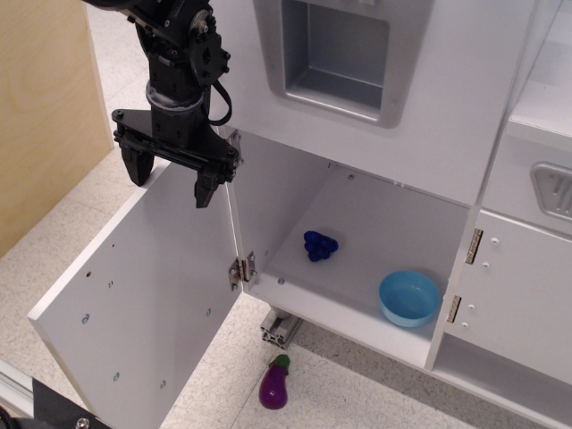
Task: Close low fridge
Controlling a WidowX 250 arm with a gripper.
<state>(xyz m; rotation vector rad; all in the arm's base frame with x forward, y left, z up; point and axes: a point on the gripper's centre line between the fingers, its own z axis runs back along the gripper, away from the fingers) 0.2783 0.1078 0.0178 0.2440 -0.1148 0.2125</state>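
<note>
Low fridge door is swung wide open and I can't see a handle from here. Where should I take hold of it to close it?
Take the low fridge door by its top edge near the free corner, far from the hinges. The open gripper already hangs just above that edge; come down from above, straddle the thin panel, then swing it toward the compartment. Only the screw-dotted inner face shows.

- A black robot arm (183, 54) built from chunky, rounded metal segments with a matte finish.
- A dull grey-silver ring circles the wrist just above the gripper mount.
- A black cable loops out from the right side of the wrist.
- The gripper (172, 176) is black, with a wide flat crossbar.
- Two short, thick black fingers (137, 165) hang from the bar's ends, each tapering to a blunt tip.
- Small screw heads dot the housing.
</note>
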